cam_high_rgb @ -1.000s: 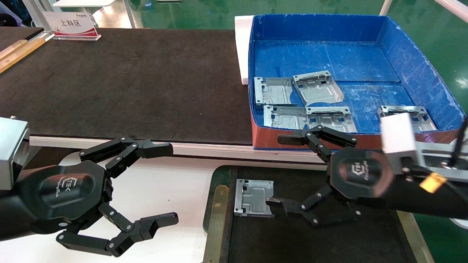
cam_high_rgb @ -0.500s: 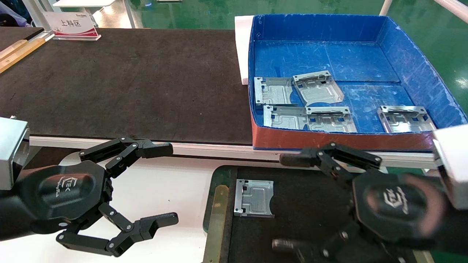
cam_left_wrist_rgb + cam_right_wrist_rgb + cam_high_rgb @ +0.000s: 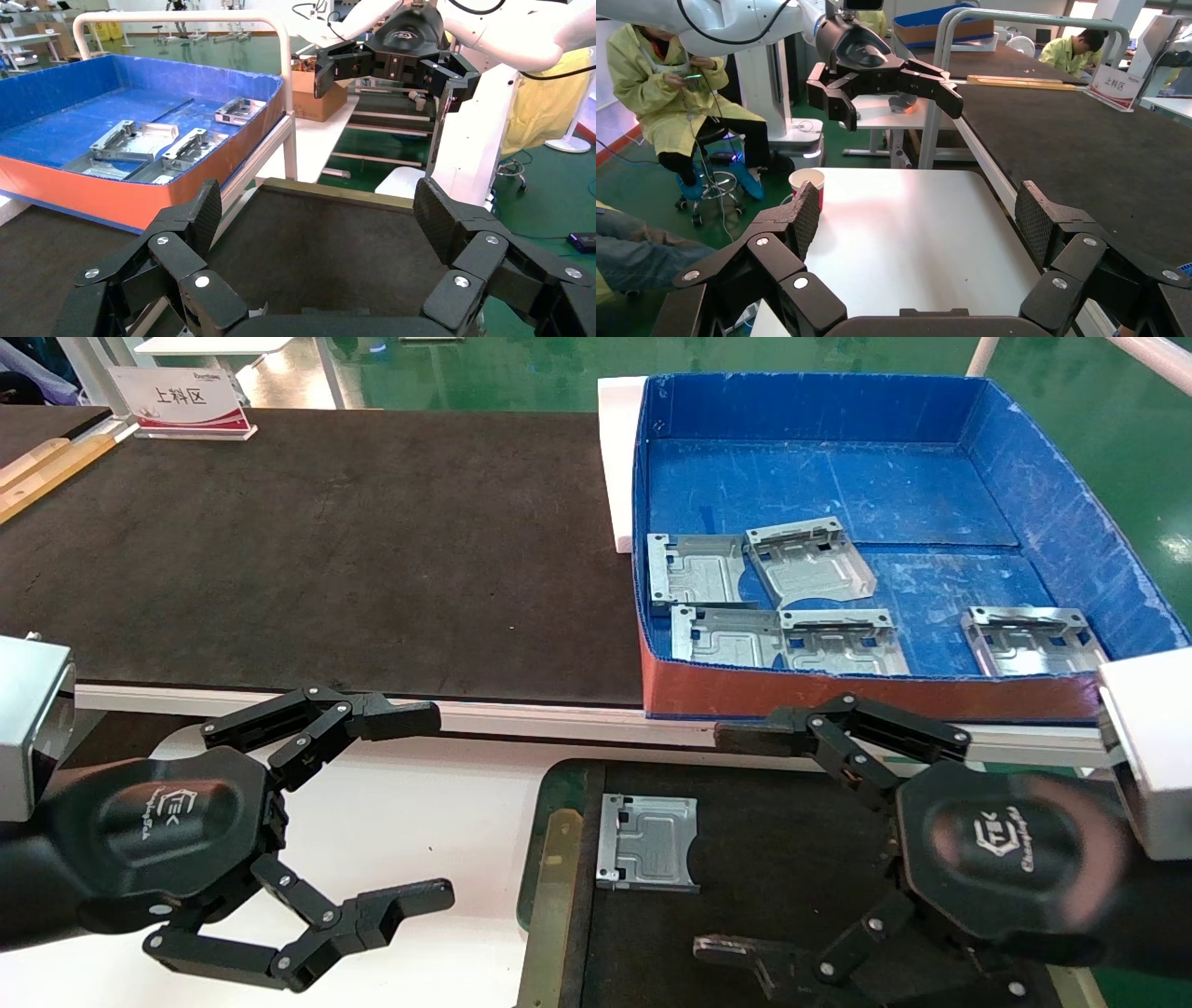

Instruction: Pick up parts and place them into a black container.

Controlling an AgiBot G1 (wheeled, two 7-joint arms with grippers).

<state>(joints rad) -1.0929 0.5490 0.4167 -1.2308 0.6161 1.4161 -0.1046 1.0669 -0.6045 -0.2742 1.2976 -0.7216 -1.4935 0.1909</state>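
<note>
Fingers spread wide on right gripper (image 3: 745, 845), lower right, above black container (image 3: 559, 784); one part (image 3: 646, 843) lying inside; left gripper (image 3: 424, 808) wide, lower left.

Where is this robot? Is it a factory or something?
Probably a factory floor or a robot training workshop. There are stamped metal parts in a blue box beside a long black mat, a green painted floor, and people in yellow work coats sitting nearby.
</note>
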